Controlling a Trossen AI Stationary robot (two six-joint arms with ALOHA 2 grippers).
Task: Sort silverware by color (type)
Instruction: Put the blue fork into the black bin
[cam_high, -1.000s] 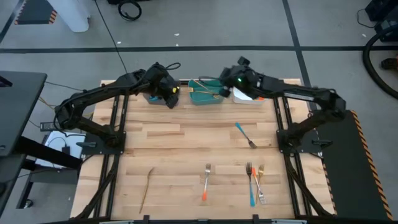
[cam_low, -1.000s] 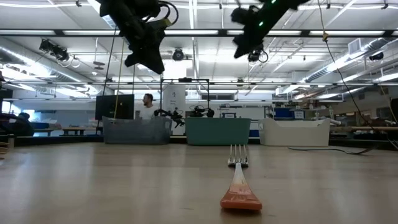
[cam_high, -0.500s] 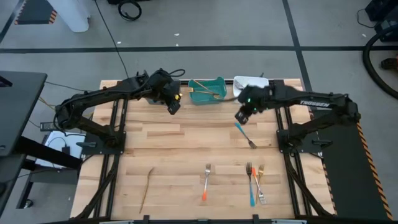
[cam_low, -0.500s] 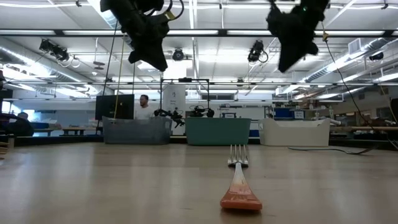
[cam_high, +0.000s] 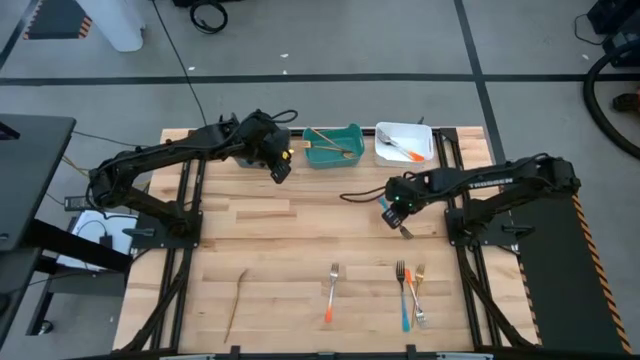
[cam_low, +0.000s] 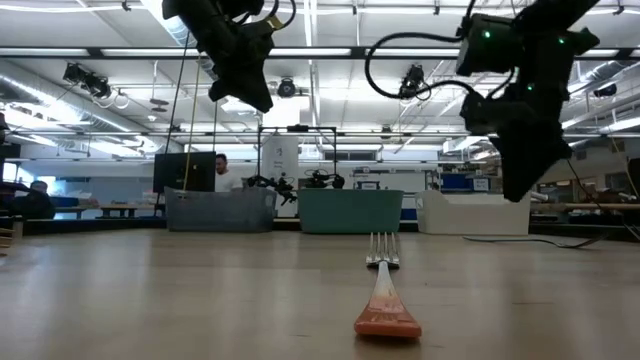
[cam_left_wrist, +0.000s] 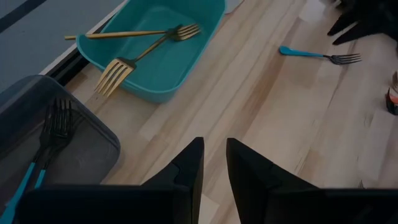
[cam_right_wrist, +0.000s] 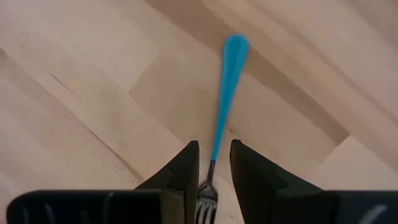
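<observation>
A blue-handled fork lies flat on the table, its metal head pointing toward the near edge. My right gripper is open and hangs just above it, one finger on either side of the fork's neck. In the low view the right gripper is off the tabletop. My left gripper is open, holds nothing, and hovers high near the grey bin and the teal bin. The left wrist view shows the same blue fork farther off.
Gold forks lie in the teal bin, an orange fork in the white bin, and blue-handled forks in the grey bin. Near the front edge lie an orange fork, a blue and an orange fork side by side, and a tan utensil.
My right gripper has swung from above the white bin toward the near edge and come down over the blue fork. My left gripper has shifted a little toward the near edge from over the grey bin, then held still. The silverware has stayed where it was.
</observation>
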